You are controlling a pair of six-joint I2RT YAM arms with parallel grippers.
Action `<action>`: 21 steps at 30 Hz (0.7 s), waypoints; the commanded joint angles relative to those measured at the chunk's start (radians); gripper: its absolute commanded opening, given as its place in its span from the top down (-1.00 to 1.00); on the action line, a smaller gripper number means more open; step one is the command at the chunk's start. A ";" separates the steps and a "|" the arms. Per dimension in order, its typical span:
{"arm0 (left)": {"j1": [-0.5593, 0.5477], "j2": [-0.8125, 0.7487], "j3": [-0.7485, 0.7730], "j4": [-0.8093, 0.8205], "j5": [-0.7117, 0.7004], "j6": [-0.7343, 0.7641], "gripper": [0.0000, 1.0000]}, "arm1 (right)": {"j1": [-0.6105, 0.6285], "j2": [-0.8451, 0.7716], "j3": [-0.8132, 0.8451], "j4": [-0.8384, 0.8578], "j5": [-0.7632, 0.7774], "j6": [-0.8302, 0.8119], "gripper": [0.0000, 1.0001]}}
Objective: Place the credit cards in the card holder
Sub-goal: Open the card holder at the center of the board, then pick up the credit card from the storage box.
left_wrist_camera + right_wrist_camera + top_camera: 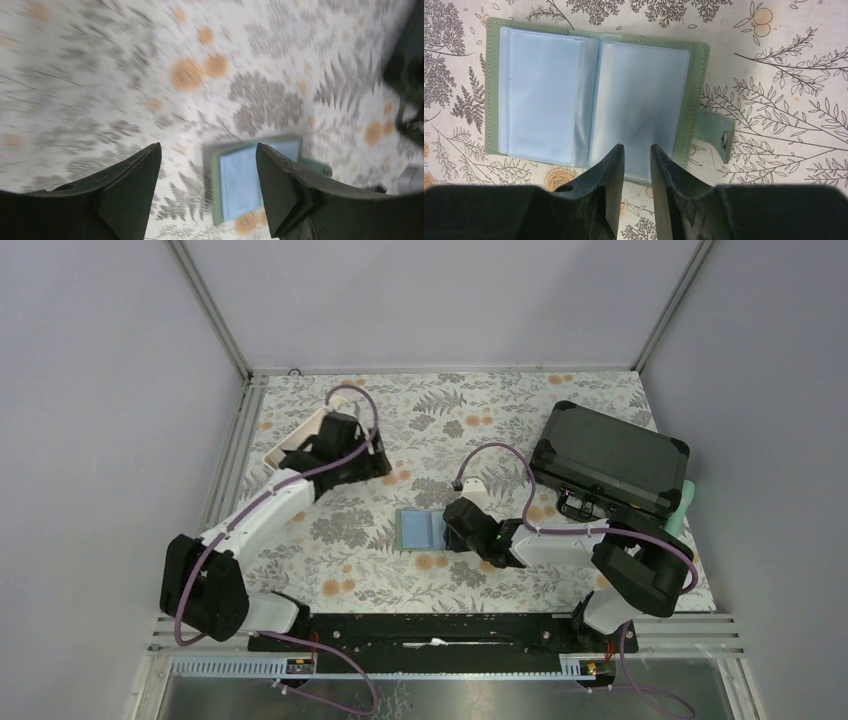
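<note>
Sage-green flat card holder (418,530) lies open at centre of floral table (450,400), at 9 o'clock of right gripper (636,146), whose jaws are nearly closed over its page (grasp: cannot tell), so left gripper (207,148), wide open & empty, should bring a card w/o shifting it; no cards in view.

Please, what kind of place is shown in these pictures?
Probably a laboratory robot cell: plain grey walls, a metal frame, a left arm and right arm bolted to a floral table.
</note>
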 commanded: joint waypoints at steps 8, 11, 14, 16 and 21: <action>0.382 0.153 0.322 -0.141 -0.027 -0.006 -0.40 | -0.006 -0.038 -0.013 -0.014 -0.017 -0.031 0.33; 0.433 0.211 0.321 -0.081 -0.084 -0.076 -0.36 | -0.007 -0.034 -0.017 0.007 -0.038 -0.031 0.33; 0.463 0.247 0.294 -0.004 -0.129 -0.149 -0.31 | -0.006 -0.029 -0.018 0.021 -0.054 -0.030 0.33; 0.467 0.264 0.267 0.043 -0.169 -0.188 -0.27 | -0.006 -0.027 -0.018 0.026 -0.060 -0.029 0.33; 0.497 0.290 0.232 0.141 -0.238 -0.233 -0.17 | -0.006 -0.017 -0.023 0.035 -0.077 -0.030 0.33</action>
